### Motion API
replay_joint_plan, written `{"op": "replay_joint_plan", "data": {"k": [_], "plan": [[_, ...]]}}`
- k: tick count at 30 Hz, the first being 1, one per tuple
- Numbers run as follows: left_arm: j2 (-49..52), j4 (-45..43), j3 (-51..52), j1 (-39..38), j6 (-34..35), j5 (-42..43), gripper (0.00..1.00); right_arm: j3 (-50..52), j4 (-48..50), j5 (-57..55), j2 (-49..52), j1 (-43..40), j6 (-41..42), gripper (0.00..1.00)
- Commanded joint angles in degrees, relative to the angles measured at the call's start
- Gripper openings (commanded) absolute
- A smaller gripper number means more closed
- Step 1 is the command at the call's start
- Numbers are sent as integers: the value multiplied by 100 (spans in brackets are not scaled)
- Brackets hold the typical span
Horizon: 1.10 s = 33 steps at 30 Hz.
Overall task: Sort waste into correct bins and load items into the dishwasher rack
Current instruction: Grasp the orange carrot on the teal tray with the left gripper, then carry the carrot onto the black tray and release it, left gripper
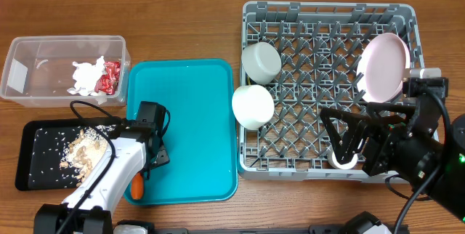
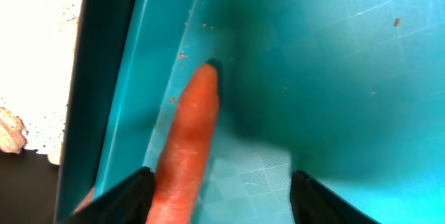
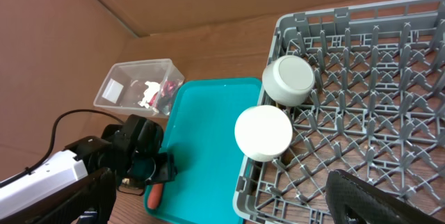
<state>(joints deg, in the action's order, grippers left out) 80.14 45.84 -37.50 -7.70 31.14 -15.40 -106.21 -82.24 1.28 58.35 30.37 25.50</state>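
An orange carrot (image 2: 189,137) lies along the left wall of the teal tray (image 2: 334,64). My left gripper (image 2: 219,197) is open low over it; the carrot sits between the fingers, close against the left one. From above, the carrot (image 1: 136,185) pokes out beneath that gripper (image 1: 154,160). The clear tub (image 1: 29,70) holds a white napkin (image 1: 86,75) and a red wrapper (image 1: 110,76). Beige scraps (image 1: 81,148) lie in the black tray (image 1: 33,172). Two white bowls (image 1: 261,61) (image 1: 252,106) and a pink plate (image 1: 383,64) stand in the grey rack (image 1: 251,163). My right gripper (image 1: 347,141) hovers open over the rack's front.
The teal tray (image 1: 196,128) lies between the bins and the rack. A black cable (image 1: 91,110) loops over the black tray's upper edge. A small white round thing (image 1: 344,160) sits under my right gripper. A cardboard wall (image 3: 208,1) backs the table.
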Motion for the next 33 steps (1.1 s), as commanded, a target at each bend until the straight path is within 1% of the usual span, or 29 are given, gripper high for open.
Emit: {"op": "replay_joint_plan", "data": {"k": [1, 2, 3, 4, 5, 8, 13, 15, 16, 19, 22, 23, 25, 29, 33], "plan": [[22, 46, 109, 28, -9, 645, 61, -107, 28, 13, -11, -22, 28, 100], [22, 61, 140, 28, 15, 649, 61, -107, 28, 13, -13, -22, 28, 100], [22, 57, 177, 28, 68, 647, 66, -107, 28, 13, -11, -22, 26, 100], [22, 57, 208, 28, 175, 638, 79, -107, 28, 13, -11, -22, 26, 100], [22, 57, 221, 28, 245, 623, 87, -107, 26, 13, -13, -22, 26, 100], [22, 122, 221, 28, 254, 656, 80, -107, 31, 13, -13, -22, 26, 100], [22, 245, 219, 28, 256, 911, 80, -107, 42, 0, -13, -22, 26, 100], [22, 232, 221, 28, 273, 992, 72, -107, 59, -11, -13, -22, 26, 100], [22, 223, 221, 28, 302, 990, 64, -107, 74, -11, -13, -22, 26, 100], [22, 192, 221, 28, 321, 988, 53, -107, 92, -9, -11, -22, 26, 100], [22, 212, 221, 28, 319, 990, 39, -107, 90, -9, -13, -22, 26, 100], [22, 210, 219, 28, 319, 990, 36, -107, 92, -9, -13, -22, 26, 100], [20, 227, 173, 28, 315, 988, 33, -107, 92, -9, -11, -22, 26, 100], [20, 647, -249, 28, 313, 973, 29, -107, 114, -11, -13, -22, 26, 100], [20, 1355, -1010, 28, 299, 697, 14, -107, 122, -9, -13, -22, 26, 100]]}}
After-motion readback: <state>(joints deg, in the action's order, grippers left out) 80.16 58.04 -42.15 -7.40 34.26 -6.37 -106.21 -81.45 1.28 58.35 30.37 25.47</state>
